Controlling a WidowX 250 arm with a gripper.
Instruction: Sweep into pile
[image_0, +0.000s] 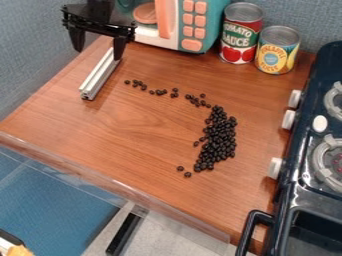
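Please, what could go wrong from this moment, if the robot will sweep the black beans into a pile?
The gripper stands open with one finger close to the metal bar's far end, so closing or lowering might knock the bar away.

The thin trail of beans has gaps, so one sweep could leave some behind.

The main heap is already dense; a hard push may scatter its beans, perhaps toward the stove.

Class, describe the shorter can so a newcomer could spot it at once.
Find the toy microwave on the table. Look between it and the stove. The shorter can, nearer the stove, has a yellow label; the taller can beside it has a red and green one.
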